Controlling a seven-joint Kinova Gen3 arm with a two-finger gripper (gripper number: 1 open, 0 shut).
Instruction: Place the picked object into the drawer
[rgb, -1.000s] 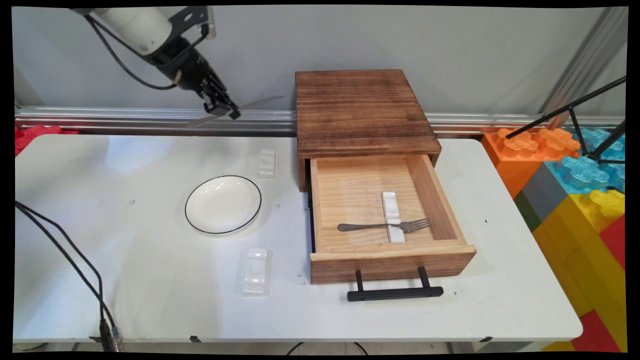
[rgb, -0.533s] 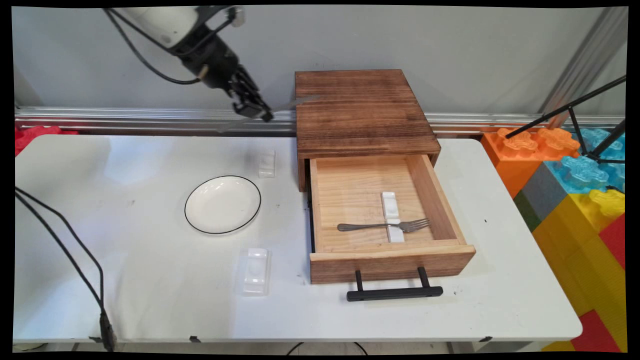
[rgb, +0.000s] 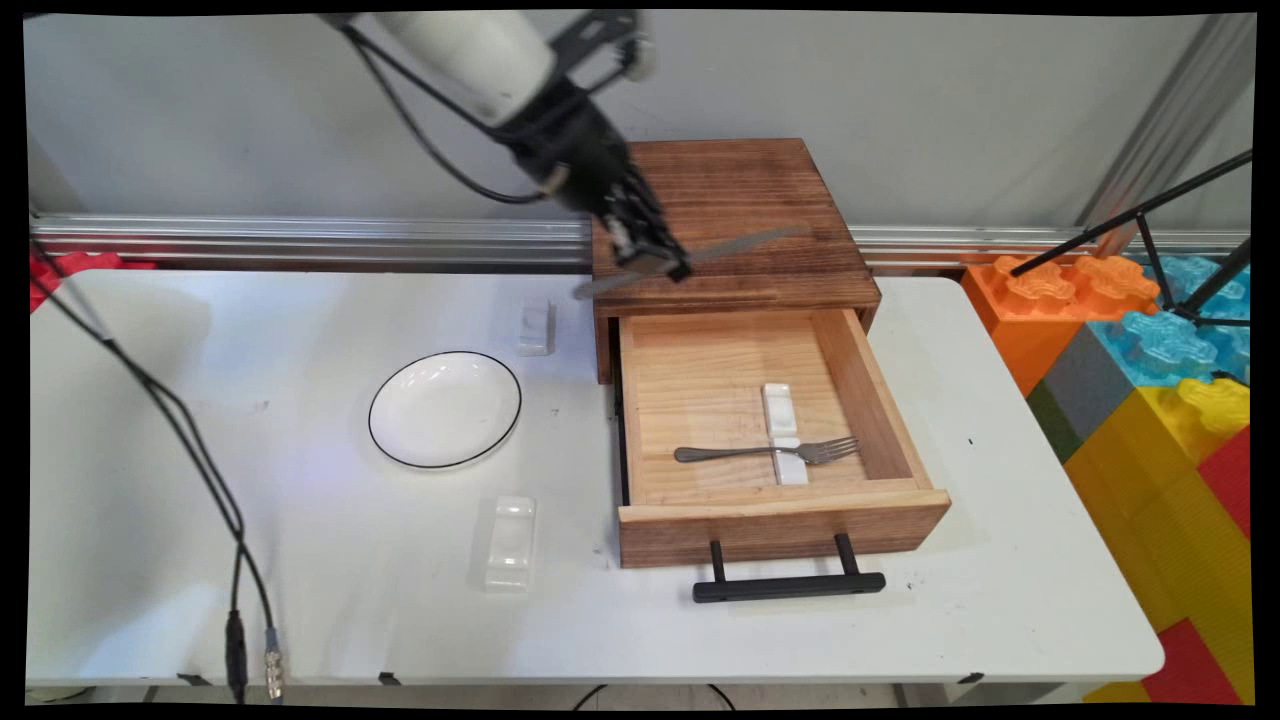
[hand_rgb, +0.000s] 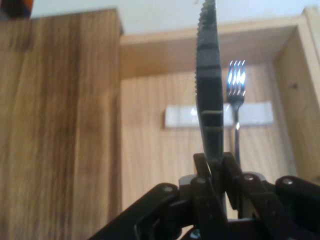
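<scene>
My gripper is shut on a metal table knife and holds it roughly level above the front edge of the dark wooden drawer box. In the hand view the knife rises from between the gripper with its serrated edge to the left. Below it the light wooden drawer stands pulled out. Inside, a fork lies across a white cutlery rest. The hand view shows the fork and the rest just beyond the blade.
A white plate with a black rim sits left of the drawer. One white cutlery rest lies behind the plate, another in front of it. The drawer's black handle juts toward the table's near edge. Coloured blocks stand at the right.
The arm has swung to the right with the knife, from above the table's back left to over the front of the drawer box. Everything on the table stayed put.
</scene>
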